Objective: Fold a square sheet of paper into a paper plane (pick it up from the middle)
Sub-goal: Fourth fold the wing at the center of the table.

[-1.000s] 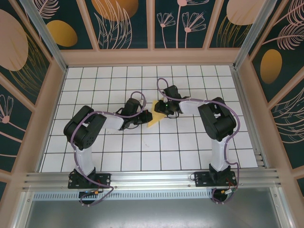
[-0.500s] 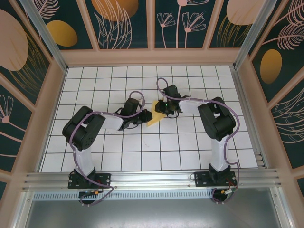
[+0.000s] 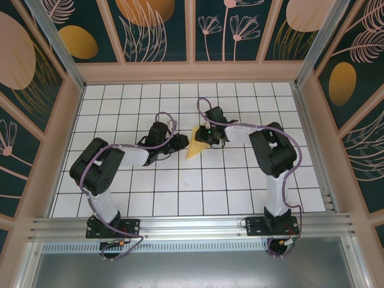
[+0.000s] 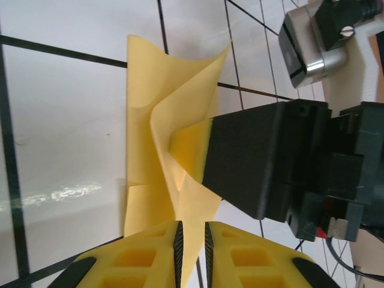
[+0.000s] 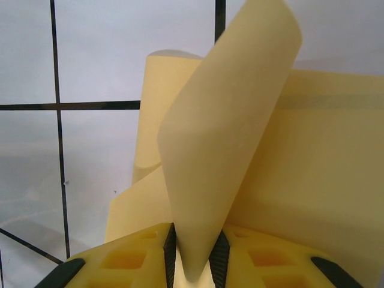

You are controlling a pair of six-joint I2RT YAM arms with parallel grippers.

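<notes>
- Judging from its shape, the task was taken to be about halfway done: the sheet of paper (image 3: 195, 147) was already folded into a tapered form, but no narrow, sharp dart was made yet.
- The sheet was between both arms near the middle of the counter (image 3: 180, 186), partly raised from it.
- The right tool (image 5: 193, 243) was closed on an upright flap of the sheet.
- The left tool (image 4: 192, 234) was raised clear of the paper with a narrow, empty gap.
- The wing folds and the flattening were judged to remain.
- The number of layers under the flap was hidden, and the sheet's near end was covered by the fingers.
</notes>
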